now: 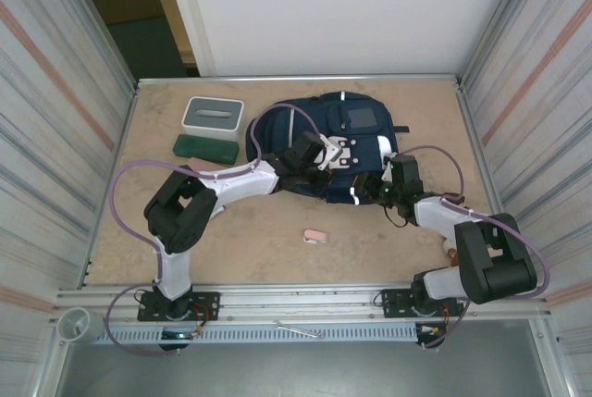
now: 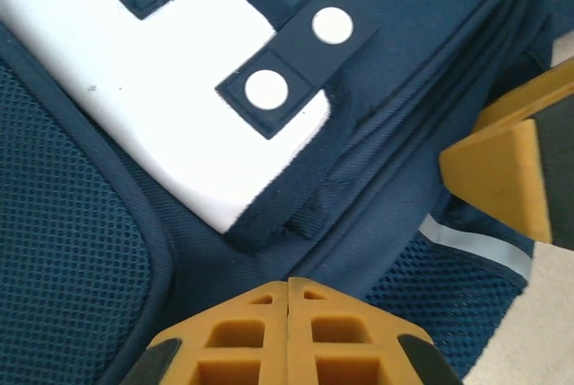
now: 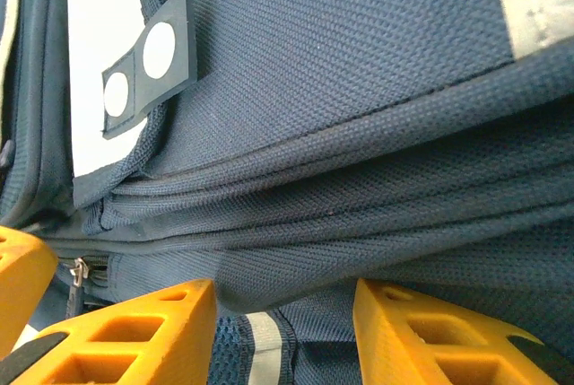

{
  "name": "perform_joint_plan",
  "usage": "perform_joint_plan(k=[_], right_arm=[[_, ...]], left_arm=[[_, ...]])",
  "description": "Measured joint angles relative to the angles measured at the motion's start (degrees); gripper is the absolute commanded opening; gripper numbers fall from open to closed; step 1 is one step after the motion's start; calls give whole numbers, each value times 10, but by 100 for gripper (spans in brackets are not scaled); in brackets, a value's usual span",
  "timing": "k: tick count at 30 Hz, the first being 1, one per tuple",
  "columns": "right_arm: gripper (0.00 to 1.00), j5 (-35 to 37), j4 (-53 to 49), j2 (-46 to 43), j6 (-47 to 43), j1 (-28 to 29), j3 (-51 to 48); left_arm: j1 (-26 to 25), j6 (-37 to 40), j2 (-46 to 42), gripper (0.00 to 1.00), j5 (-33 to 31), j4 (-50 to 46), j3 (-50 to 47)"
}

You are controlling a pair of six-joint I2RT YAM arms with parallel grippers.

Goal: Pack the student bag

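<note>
The student bag [image 1: 347,124], navy blue with a white patch [image 2: 170,89] and pale stripes, lies flat at the middle back of the table. My left gripper [image 1: 316,162] rests on its front by the white patch; its jaws [image 2: 287,283] are pressed together with nothing showing between them. My right gripper [image 1: 377,190] is at the bag's near right edge. Its fingers stand apart with a thick fold of navy fabric [image 3: 287,268] bunched between them, touching both. One orange finger of the other gripper shows at a frame edge in each wrist view.
A grey-and-white box [image 1: 213,117] and a dark green case [image 1: 205,148] lie left of the bag. A small pink eraser [image 1: 315,237] sits on the bare table in front. Corrugated walls close in both sides.
</note>
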Motion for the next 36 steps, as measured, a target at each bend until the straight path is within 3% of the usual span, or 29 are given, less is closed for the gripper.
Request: perform_joint_plan(k=[7,11,21,36], right_arm=[[45,2,-16,-6,-13,0,2],[45,2,-16,-6,-15,0,2],[46,1,-19,-5,-15,0,4],[46,1,-19,-5,-15,0,4]], left_arm=[[-2,-18,-10,38,-38,-34,0],[-11,-45,-15,47,-69,-78,0],[-25,-87,-9,46,-73,-131,3],[-27,-67,28,25,-91,-179,64]])
